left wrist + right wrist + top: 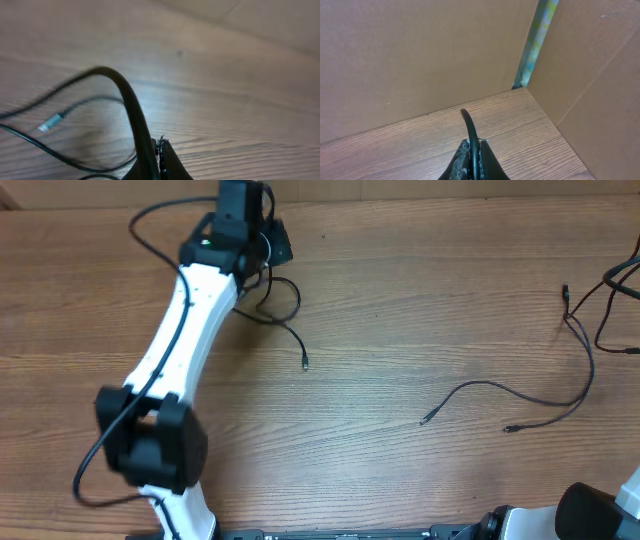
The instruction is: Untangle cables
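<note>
Thin black cables (283,308) loop on the wooden table under my left gripper (268,250), with one plug end (305,363) lying free. In the left wrist view my left gripper (160,144) is shut on a black cable (127,95) that arcs up and to the left. A silvery plug (50,123) and another thin strand (45,146) lie beside it. More thin cables (585,370) trail across the right side of the table, with ends at the middle right (426,420). My right gripper (475,144) is shut on a black cable (468,122). It is outside the overhead view.
The white left arm (190,320) reaches from the front left to the far edge. Brown cardboard walls (420,55) meet at a corner (530,60) at the table's end. The right arm's base (600,510) sits at the front right. A thicker black cable (612,310) runs off the right edge.
</note>
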`<action>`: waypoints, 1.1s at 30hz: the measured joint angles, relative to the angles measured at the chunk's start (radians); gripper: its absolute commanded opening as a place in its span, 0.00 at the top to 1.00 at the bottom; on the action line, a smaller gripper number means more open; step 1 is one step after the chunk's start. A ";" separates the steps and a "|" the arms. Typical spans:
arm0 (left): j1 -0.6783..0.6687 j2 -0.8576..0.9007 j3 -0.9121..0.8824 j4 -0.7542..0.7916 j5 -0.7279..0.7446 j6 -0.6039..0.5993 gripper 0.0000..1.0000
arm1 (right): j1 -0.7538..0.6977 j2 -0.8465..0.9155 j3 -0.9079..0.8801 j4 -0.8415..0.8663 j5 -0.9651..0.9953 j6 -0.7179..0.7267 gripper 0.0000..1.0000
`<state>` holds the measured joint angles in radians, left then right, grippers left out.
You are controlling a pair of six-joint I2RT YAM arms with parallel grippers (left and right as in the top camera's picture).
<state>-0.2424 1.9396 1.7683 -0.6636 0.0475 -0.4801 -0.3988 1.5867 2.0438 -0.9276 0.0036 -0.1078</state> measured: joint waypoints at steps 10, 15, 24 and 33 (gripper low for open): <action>0.000 0.165 0.000 0.021 0.062 -0.008 0.01 | 0.000 0.000 0.000 -0.001 0.000 0.003 0.93; 0.000 0.165 0.000 0.036 0.072 -0.015 0.00 | 0.000 0.000 0.000 -0.001 0.000 0.018 0.93; 0.000 0.162 0.226 -0.098 0.072 0.021 0.00 | 0.000 0.000 0.000 -0.005 -0.027 0.029 0.96; -0.003 0.074 0.466 -0.198 0.085 0.069 0.01 | 0.000 0.000 0.000 -0.032 -0.086 0.031 0.96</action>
<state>-0.2455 2.0140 2.2341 -0.8616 0.1326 -0.4107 -0.3985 1.5867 2.0438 -0.9600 -0.0822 -0.0769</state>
